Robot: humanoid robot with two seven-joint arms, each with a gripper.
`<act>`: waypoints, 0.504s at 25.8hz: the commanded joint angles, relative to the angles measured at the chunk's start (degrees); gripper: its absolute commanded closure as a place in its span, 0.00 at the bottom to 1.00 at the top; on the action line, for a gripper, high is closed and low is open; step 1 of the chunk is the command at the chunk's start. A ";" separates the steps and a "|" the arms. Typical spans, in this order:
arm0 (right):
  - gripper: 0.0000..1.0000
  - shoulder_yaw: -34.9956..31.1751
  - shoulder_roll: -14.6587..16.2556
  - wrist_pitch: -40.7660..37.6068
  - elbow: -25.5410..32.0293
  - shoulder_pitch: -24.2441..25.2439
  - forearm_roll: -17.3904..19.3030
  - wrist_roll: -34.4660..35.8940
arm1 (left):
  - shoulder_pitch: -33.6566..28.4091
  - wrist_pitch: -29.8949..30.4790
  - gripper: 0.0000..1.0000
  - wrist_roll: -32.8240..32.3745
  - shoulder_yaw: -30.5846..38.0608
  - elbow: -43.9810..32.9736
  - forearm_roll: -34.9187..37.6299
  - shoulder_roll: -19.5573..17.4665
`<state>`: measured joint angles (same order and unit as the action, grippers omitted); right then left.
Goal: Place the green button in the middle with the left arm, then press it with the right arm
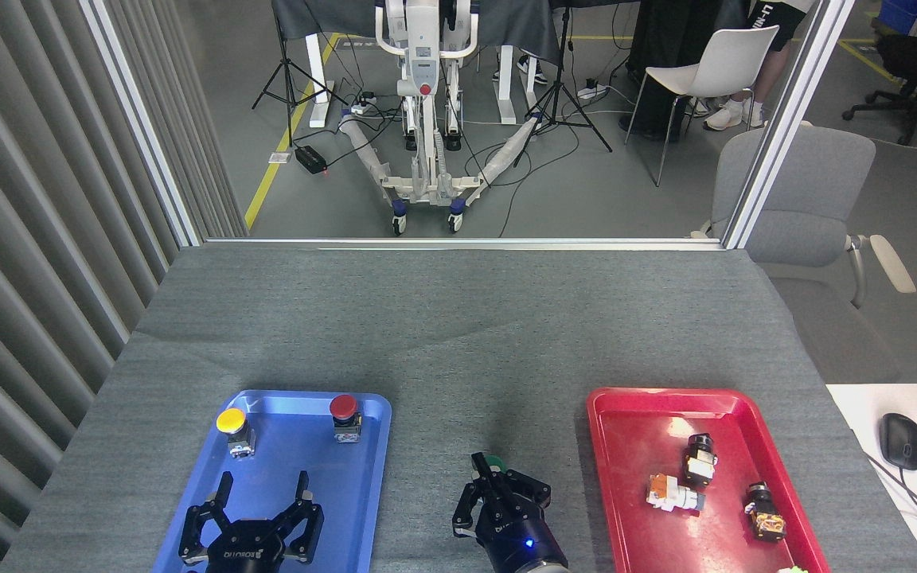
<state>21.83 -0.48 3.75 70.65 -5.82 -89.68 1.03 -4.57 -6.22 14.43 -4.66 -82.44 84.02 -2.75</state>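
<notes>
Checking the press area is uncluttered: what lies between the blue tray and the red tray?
In the head view, the green button on bare cloth, with the right gripper over it, between blue tray and red tray.

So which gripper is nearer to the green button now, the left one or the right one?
Right. The right gripper is directly over the green button, hiding most of it. The left gripper is well off to the button's left, above the blue tray.

Left claw (261,487): black, multi-fingered, white lettering across the palm block. Right claw (494,489): same black build, white lettering, small blue light glowing on the body, grey wrist ring below.
</notes>
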 commanded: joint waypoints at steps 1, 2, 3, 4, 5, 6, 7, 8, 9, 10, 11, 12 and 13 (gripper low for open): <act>1.00 -0.20 -0.22 0.82 2.12 -0.07 -0.06 2.58 | 0.00 -0.02 0.00 -0.01 0.00 -0.01 0.00 0.02; 0.96 -0.38 -0.13 0.91 3.09 0.02 -0.06 2.58 | 0.00 -0.02 0.00 -0.01 0.00 -0.01 0.00 0.02; 0.83 -0.47 -0.04 0.91 4.23 0.28 0.03 2.58 | 0.00 -0.02 0.00 -0.01 0.00 -0.01 0.00 0.02; 0.59 -0.64 0.04 0.91 5.37 0.63 0.03 2.67 | 0.00 -0.02 0.00 -0.01 0.00 -0.01 0.00 0.02; 0.33 -1.26 0.13 1.00 6.43 1.07 0.03 2.67 | 0.00 -0.02 0.00 -0.01 0.00 -0.01 0.00 0.02; 0.16 -2.58 0.31 1.09 7.48 1.95 0.12 2.75 | 0.00 -0.02 0.00 -0.01 0.00 -0.01 0.00 0.02; 0.09 -3.98 0.40 1.09 8.71 3.09 0.12 2.75 | 0.00 -0.02 0.00 -0.01 0.00 -0.01 0.00 0.02; 0.03 -5.04 0.57 0.74 10.03 4.06 0.12 2.75 | 0.00 -0.02 0.00 -0.01 0.00 0.08 0.00 0.02; 0.02 -5.83 0.75 0.47 11.43 4.94 0.12 2.75 | 0.00 -0.02 0.00 -0.01 0.00 0.08 0.00 0.02; 0.01 -6.71 1.01 0.30 12.58 5.73 0.12 2.75 | 0.09 -0.02 0.00 -0.01 0.00 0.08 0.00 0.02; 0.01 -8.29 1.54 -0.58 13.99 6.79 0.12 2.75 | 0.09 -0.02 0.00 -0.01 0.00 0.08 0.00 0.02; 0.01 -10.31 2.15 -1.81 15.22 8.19 0.12 2.75 | 0.09 0.07 0.00 -0.01 0.00 0.08 0.00 0.02; 0.01 -12.25 2.94 -3.31 16.62 9.86 0.12 2.75 | 0.09 0.07 0.00 -0.01 0.00 0.08 -0.17 0.02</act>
<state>13.91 1.05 2.97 83.59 0.61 -89.57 3.82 -4.51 -6.25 14.41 -4.66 -82.37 84.00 -2.73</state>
